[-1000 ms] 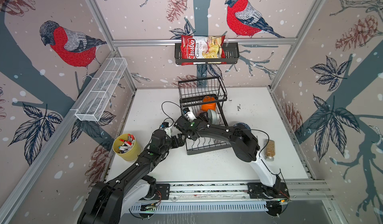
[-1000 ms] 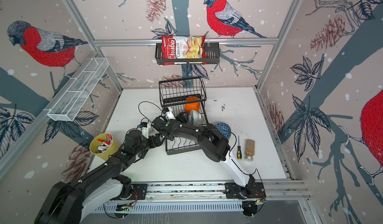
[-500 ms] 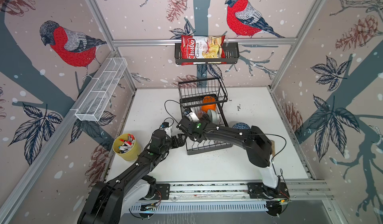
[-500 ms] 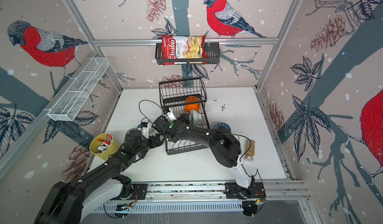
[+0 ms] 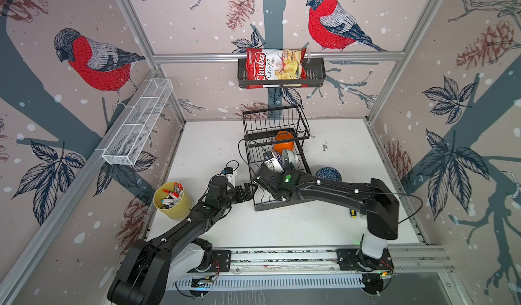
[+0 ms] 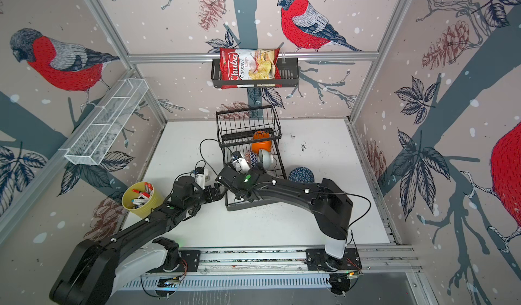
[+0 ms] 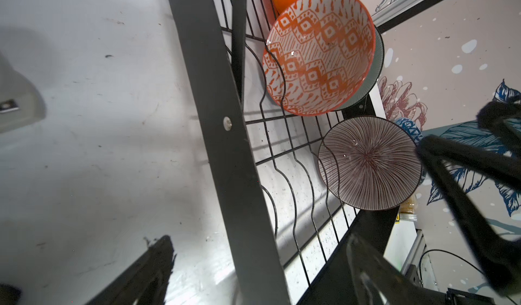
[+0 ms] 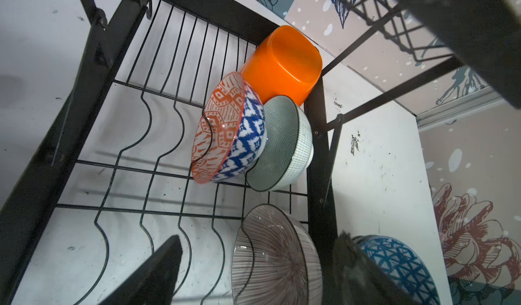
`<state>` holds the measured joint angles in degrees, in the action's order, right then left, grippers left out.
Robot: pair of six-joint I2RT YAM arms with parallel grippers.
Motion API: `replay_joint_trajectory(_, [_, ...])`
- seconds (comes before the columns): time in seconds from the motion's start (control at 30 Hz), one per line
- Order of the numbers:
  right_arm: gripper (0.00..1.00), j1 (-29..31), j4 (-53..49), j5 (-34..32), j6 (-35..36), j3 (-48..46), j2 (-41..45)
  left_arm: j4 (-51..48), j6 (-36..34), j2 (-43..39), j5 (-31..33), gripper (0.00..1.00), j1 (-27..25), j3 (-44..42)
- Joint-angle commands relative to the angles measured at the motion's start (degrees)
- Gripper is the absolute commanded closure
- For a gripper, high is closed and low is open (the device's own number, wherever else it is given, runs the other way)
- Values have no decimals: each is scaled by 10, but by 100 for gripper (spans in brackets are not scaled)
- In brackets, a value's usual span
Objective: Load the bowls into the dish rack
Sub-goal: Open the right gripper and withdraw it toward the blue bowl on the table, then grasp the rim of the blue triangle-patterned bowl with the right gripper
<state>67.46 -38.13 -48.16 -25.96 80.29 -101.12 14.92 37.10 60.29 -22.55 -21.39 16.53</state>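
Dish rack (image 8: 53, 154) holds orange bowl (image 8: 282, 63), red-patterned bowl (image 8: 225, 128), grey bowl (image 8: 284, 142), striped bowl (image 8: 273, 258).

Four bowls (image 8: 231, 137) propped in black rack (image 8: 42, 176); blue bowl (image 8: 394, 264) beside.

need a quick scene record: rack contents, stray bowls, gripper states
rack: dish rack, black wire, on the table
in base tray: orange bowl, red-and-blue bowl, grey-green bowl, striped bowl, all tipped on edge
outside rack: blue bowl, on the table beside the rack
left gripper: open, empty, at the rack's side frame
right gripper: open, over the striped bowl, not gripping it
bowls visible: five
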Motion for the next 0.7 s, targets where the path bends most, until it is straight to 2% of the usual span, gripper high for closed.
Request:
replay_joint_trajectory(0.0, [14, 0, -5, 4, -51, -22, 40, 37, 8, 6, -6, 4, -19, 5])
replay_joint_trajectory(0.27, [16, -36, -84, 11, -132, -58, 111, 48, 19, 30, 10, 5, -53, 12])
replay_joint_trajectory(0.4, [17, -87, -122, 25, -176, -90, 150, 58, 25, 31, 13, 5, -59, 10])
replay_joint_trajectory(0.67, [22, -198, -110, 83, -193, -182, 259, 77, 30, 51, 6, 5, -67, 13])
